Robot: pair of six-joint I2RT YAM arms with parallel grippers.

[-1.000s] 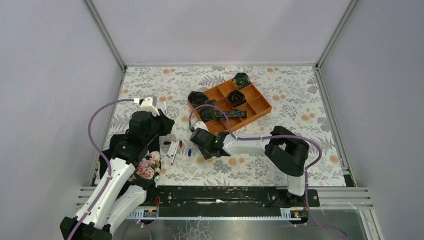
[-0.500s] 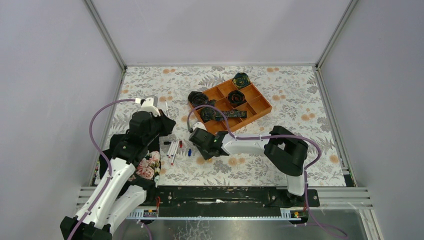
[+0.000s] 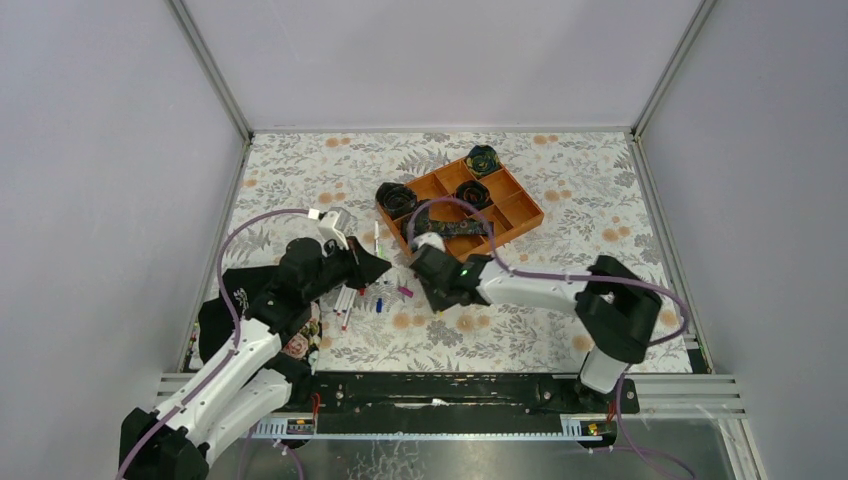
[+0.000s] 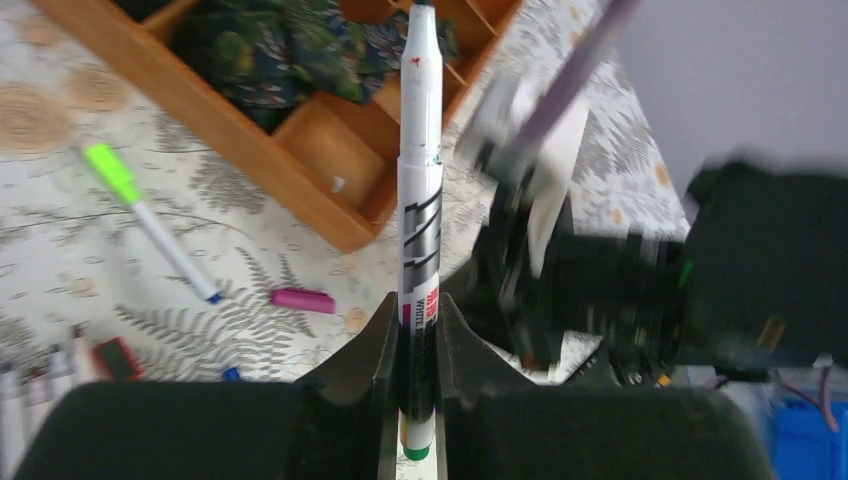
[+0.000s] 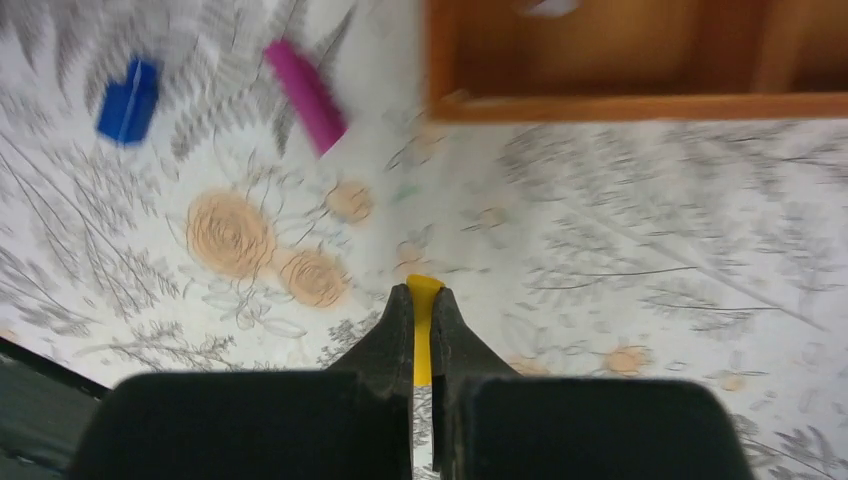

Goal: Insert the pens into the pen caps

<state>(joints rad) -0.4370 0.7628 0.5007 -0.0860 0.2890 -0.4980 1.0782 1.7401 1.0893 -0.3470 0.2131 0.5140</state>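
My left gripper (image 4: 418,312) is shut on a white-barrelled pen (image 4: 420,190) with a green end; the pen sticks out ahead toward the orange tray. In the top view this gripper (image 3: 374,265) is just left of my right gripper (image 3: 436,288). The right gripper (image 5: 423,300) is shut on a yellow pen cap (image 5: 424,335), held just above the table. A magenta cap (image 5: 305,95) and a blue cap (image 5: 128,100) lie on the table to its left. Another pen (image 4: 165,245) with a neon green cap (image 4: 112,170) lies flat. Several more pens (image 3: 345,300) lie side by side.
An orange compartment tray (image 3: 520,215) holding dark rolled fabric pieces (image 3: 475,195) stands just beyond both grippers. A red cap (image 4: 115,355) lies by the pens. A dark cloth (image 3: 228,300) lies under the left arm. White walls close in the table.
The right gripper has shut on the yellow cap and shifted right. The left arm has swung right with its pen, close to the right gripper.
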